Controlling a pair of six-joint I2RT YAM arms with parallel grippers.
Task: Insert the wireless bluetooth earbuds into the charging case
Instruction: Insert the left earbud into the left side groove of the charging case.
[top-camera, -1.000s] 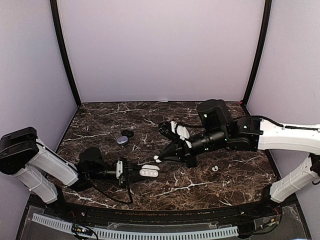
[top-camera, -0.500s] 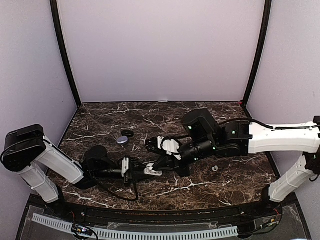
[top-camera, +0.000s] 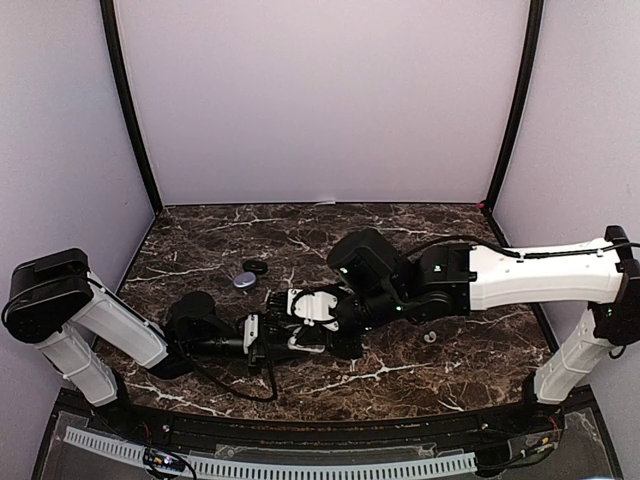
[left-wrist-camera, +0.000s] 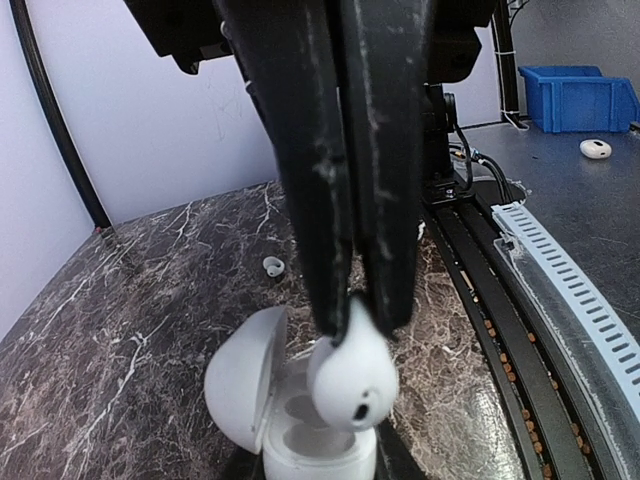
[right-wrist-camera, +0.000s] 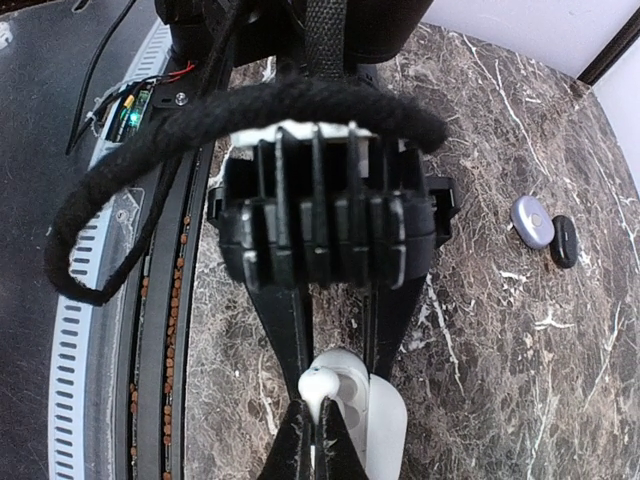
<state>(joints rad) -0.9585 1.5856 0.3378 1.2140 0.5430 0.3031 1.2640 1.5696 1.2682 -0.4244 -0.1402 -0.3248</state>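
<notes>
The table (top-camera: 200, 250) is dark marble veined with white, closed in by plain lilac walls (top-camera: 320, 100). At its near edge a white slotted strip (top-camera: 300, 465) runs along in front of the two arm bases.

Just beyond that, left of centre, the left gripper (top-camera: 285, 341) lies low over the marble. Its jaws are drawn in against the sides of the white charging case (left-wrist-camera: 315, 450), and the right wrist view shows one black finger on either flank. The case is open, with its lid (left-wrist-camera: 243, 380) tipped back to one side and two wells showing inside.

The right arm reaches across from the right side. The right gripper (left-wrist-camera: 358, 318) points down over the case with its jaws pressed together on the thin end of a glossy white earbud (left-wrist-camera: 350, 378). The bud's rounded body hangs right above the wells. It may already be touching the case, though no view makes that plain.

Further right, a small white piece (top-camera: 430, 337) lies alone on the marble, well apart from the case. Further back on the left, a grey disc (top-camera: 244, 281) and a black oval piece lie just beside each other.
</notes>
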